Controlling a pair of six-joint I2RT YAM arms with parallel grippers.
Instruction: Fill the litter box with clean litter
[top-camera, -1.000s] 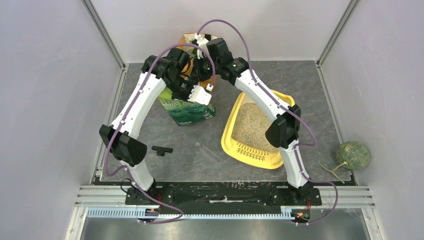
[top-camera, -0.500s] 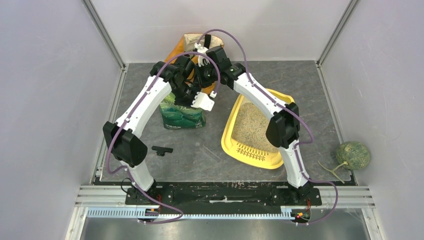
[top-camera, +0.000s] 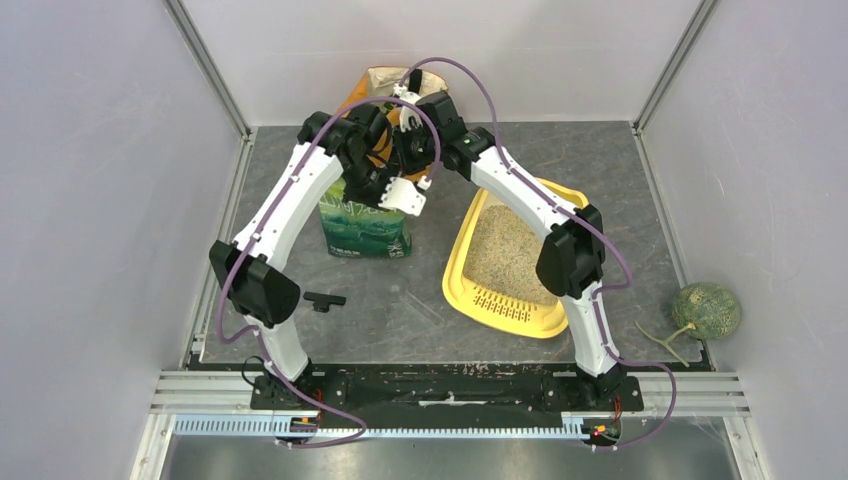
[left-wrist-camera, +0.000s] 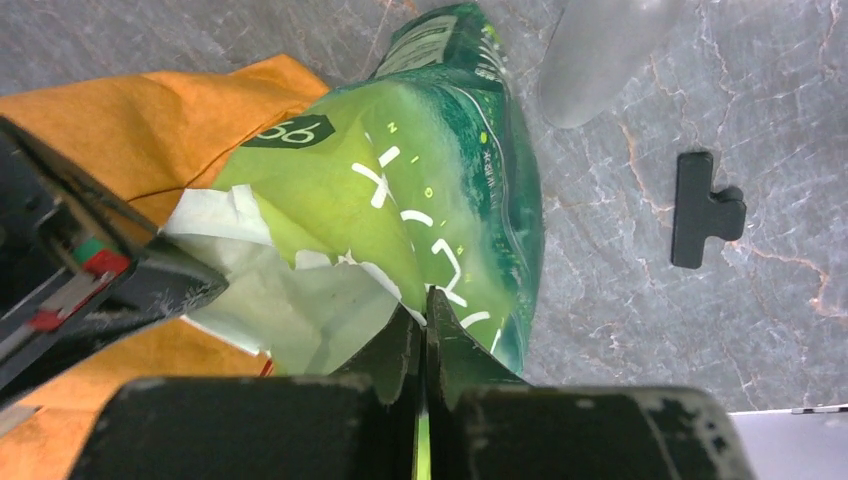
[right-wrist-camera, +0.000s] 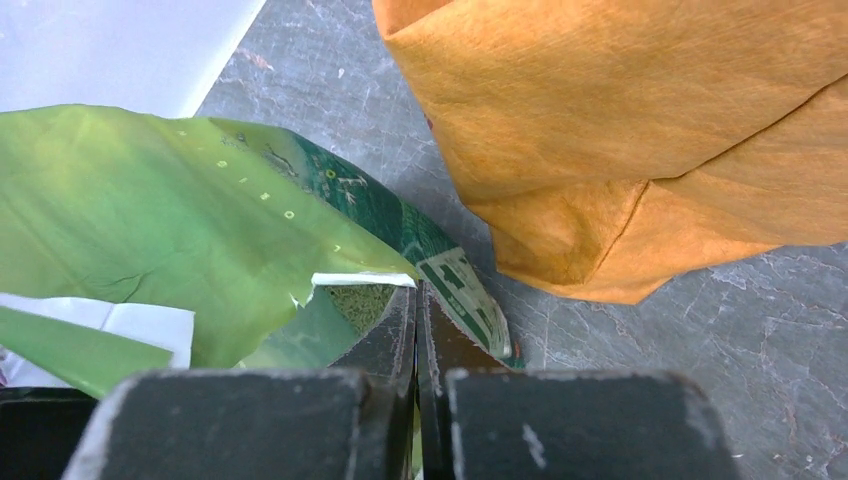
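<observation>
The yellow litter box (top-camera: 455, 287) lies right of centre, with beige litter (top-camera: 500, 250) spread over its floor. Left of it the green litter bag (top-camera: 365, 228) stands upright, its torn top open. My left gripper (top-camera: 388, 180) is shut on the bag's (left-wrist-camera: 420, 190) top edge; the left wrist view shows its tips (left-wrist-camera: 424, 300) pinching the green film. On the other side of the opening my right gripper (top-camera: 408, 160) is shut on the torn rim (right-wrist-camera: 416, 292). Granules (right-wrist-camera: 360, 300) show inside the bag (right-wrist-camera: 150, 200).
An orange bag (top-camera: 385, 85) stands right behind the green one, against the back wall, and also shows as orange bag (right-wrist-camera: 620, 120) and orange bag (left-wrist-camera: 150, 120). A black clip (top-camera: 323, 300) lies front left, the same clip (left-wrist-camera: 705, 205). A green melon (top-camera: 706, 310) sits far right.
The green bag has gone from leaning toward the litter box to standing upright, a little further left. My left gripper let go briefly and shut again on the rim.
</observation>
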